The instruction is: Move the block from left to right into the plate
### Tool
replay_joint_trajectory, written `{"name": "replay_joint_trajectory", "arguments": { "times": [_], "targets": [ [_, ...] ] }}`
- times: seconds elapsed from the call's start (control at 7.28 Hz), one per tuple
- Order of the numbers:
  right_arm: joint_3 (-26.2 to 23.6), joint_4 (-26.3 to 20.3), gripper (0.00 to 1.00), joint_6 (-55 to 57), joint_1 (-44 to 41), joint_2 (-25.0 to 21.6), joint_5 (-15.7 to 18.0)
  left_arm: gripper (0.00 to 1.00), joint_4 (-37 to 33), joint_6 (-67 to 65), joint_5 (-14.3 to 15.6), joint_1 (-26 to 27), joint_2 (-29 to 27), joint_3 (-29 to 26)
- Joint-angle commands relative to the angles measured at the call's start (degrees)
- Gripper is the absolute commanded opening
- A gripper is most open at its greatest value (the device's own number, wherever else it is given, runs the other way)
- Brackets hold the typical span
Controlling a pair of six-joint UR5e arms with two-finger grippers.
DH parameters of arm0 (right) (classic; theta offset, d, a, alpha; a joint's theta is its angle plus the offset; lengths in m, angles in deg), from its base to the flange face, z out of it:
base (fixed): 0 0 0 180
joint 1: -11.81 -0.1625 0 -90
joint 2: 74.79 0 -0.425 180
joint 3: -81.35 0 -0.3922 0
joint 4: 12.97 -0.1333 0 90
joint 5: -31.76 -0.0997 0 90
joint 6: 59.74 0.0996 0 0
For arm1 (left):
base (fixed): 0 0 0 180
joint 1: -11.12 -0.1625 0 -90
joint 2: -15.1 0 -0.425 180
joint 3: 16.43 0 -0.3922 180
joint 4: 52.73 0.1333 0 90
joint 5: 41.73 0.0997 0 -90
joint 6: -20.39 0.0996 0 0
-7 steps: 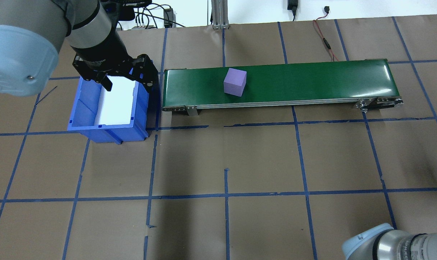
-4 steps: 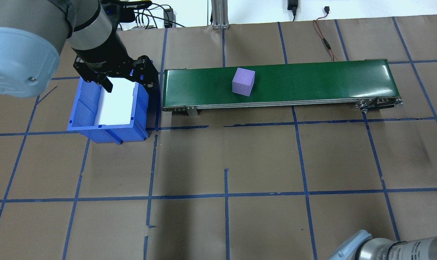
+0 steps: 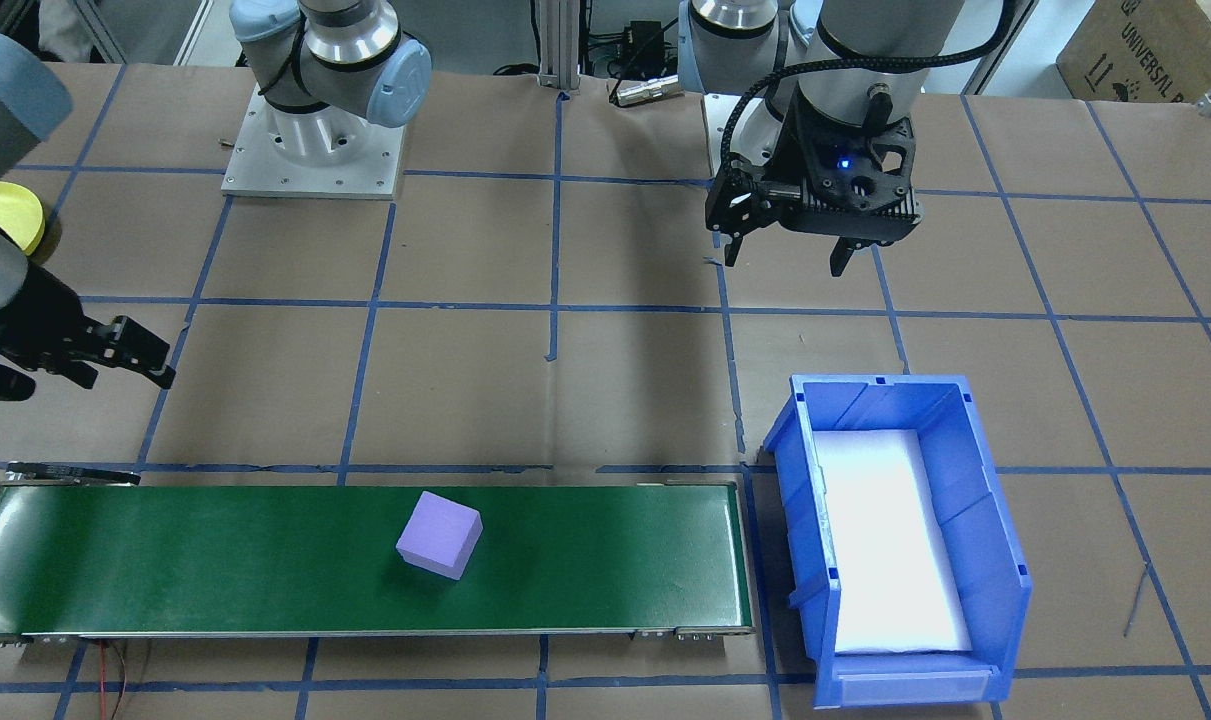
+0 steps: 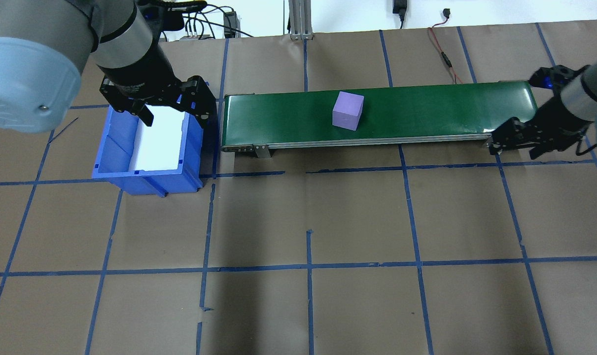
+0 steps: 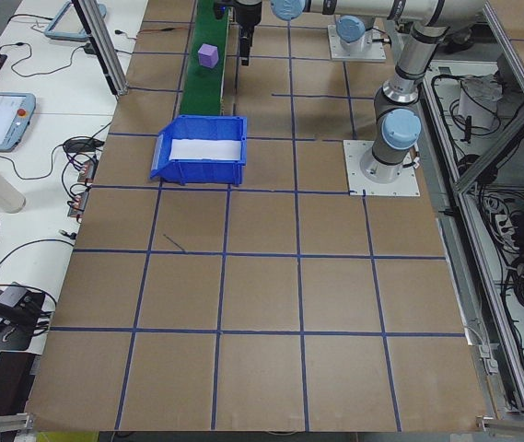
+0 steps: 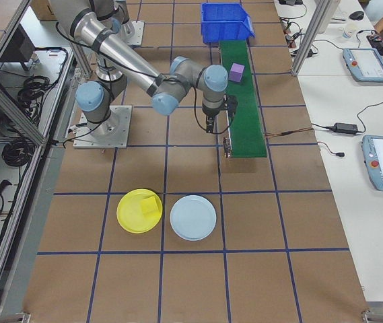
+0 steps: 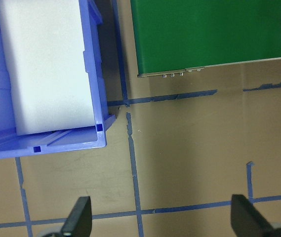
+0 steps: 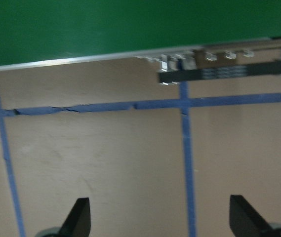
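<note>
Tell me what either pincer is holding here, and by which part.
Nothing is held. The left pincer and right pincer are both open and empty; the purple block rides free on the conveyor belt.

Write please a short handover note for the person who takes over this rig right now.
Left tool: open, empty, above the table, on the near side of the blue bin and belt.
Right tool: open, empty, at the near side of the belt's right end.
Purple block: on the green conveyor belt, about mid-length, untouched.
Yellow plate: on the table beyond the belt's end, beside a pale blue plate, with a yellow cube on it.
Done: block is on the belt.
Left: pick it up, place it in the yellow plate.
</note>
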Motion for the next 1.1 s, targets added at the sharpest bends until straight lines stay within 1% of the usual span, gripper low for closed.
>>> {"name": "replay_joint_trajectory", "arguments": {
  "times": [0.0,0.27,0.41,0.55,0.69,0.96],
  "targets": [
    [0.9,0.8,1.00,11.8,-8.1,0.8,-4.5,1.00,0.0,0.0,-0.2,-0.6,0.0,-0.1],
    [1.4,0.9,1.00,15.5,-10.2,1.9,-4.6,1.00,0.0,0.0,-0.1,-0.7,0.0,0.0],
    [1.4,3.6,1.00,18.3,-11.7,2.1,-5.5,1.00,0.0,0.0,-0.1,-0.6,0.0,0.1],
    [1.9,5.2,1.00,20.3,-11.9,3.5,-5.8,1.00,0.0,0.0,-0.1,-0.6,0.0,0.2],
    [3.6,5.8,1.00,20.9,-11.9,5.5,-7.6,1.00,0.0,0.0,-0.2,-0.6,0.0,0.5],
    [7.1,5.8,1.00,21.3,-12.0,8.6,-8.1,1.00,0.0,0.1,-0.2,-0.5,0.0,0.5]
  ]
}}
